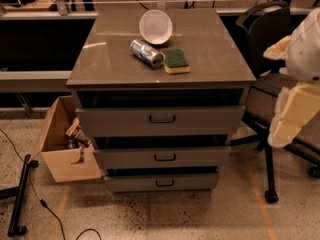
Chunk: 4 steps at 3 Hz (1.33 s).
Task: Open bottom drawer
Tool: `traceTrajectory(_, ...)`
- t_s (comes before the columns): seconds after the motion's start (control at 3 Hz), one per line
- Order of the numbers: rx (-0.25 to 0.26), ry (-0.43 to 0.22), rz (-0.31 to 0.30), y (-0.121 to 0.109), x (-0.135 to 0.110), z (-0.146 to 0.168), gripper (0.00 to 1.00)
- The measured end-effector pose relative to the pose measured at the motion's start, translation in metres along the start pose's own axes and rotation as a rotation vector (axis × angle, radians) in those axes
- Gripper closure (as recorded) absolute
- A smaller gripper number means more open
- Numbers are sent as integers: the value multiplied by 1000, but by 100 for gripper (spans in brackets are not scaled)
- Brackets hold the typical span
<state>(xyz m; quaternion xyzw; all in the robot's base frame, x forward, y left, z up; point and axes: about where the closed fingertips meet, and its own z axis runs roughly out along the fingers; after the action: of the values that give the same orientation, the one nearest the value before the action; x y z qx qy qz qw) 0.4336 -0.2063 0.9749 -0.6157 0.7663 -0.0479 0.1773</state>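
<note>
The grey cabinet (200, 59) has three drawers stacked in front. The bottom drawer (130, 183) is the thinnest front, lowest near the floor, with a small black bar handle (164, 183); its front sits about flush with the cabinet. The middle drawer (125, 158) and the top drawer (110, 121) are above it. My gripper (291, 118), a cream-coloured piece at the end of the white arm, hangs at the right edge of the view, to the right of the cabinet and well above the bottom drawer, touching nothing.
On the cabinet top lie a white bowl (155, 26), a tipped can (146, 53) and a green sponge (176, 60). An open cardboard box (65, 159) stands on the floor at the left. A black office chair (267, 34) is at the right, behind my arm. Cables and a black stand (20, 194) lie at far left.
</note>
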Motion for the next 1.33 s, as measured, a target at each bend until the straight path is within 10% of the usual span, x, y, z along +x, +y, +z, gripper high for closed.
traceTrajectory(1.0,-161,-107,-170,78,46,267,0)
traceTrajectory(1.33,-87,-92,-158,61,49,293,0)
